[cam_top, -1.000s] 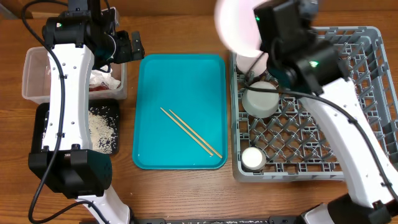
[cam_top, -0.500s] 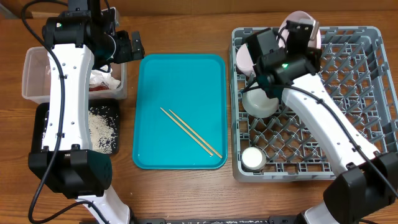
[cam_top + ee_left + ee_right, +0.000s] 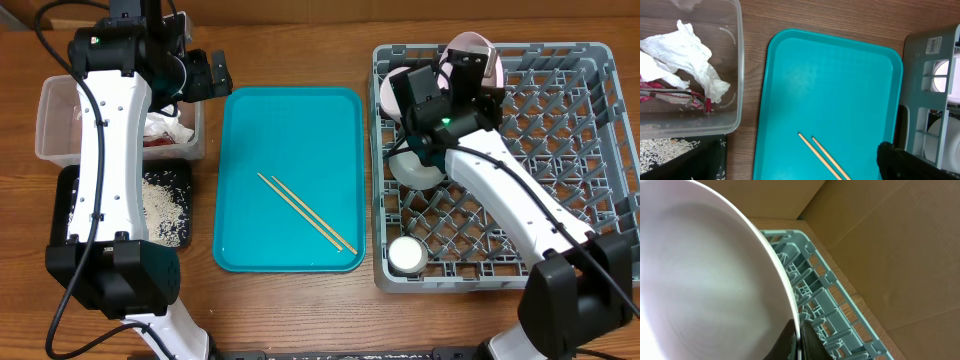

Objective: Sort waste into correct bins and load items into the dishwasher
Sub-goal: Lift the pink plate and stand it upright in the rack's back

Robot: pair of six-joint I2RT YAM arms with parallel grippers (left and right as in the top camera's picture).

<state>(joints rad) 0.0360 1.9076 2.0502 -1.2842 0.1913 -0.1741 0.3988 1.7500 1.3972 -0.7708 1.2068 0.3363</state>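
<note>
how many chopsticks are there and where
2. Both lie on the teal tray, near parallel and diagonal: the left chopstick and the right chopstick. None shows in the dish rack, though the right arm covers part of it.

chopsticks point(image 3: 302, 212): 2, loose.
bowls: 2 total, pink bowl point(image 3: 391, 96) ×1, grey-green bowl point(image 3: 412, 170) ×1.
plate point(image 3: 478, 45): 1.
cup point(image 3: 406, 255): 1.
dishes total: 4, plus chopstick pair.
rack point(image 3: 570, 130): 1.
teal tray point(image 3: 290, 130): 1.
bins: 2 total, clear tub point(image 3: 55, 120) ×1, black tray point(image 3: 64, 205) ×1.
wrapper point(image 3: 665, 94): 1.
tissue point(image 3: 687, 47): white wads bunched together, at least 1, exact number not separable.
rice point(image 3: 165, 205): loose grains, too many and too small to count.
arms point(image 3: 110, 150): 2.
</note>
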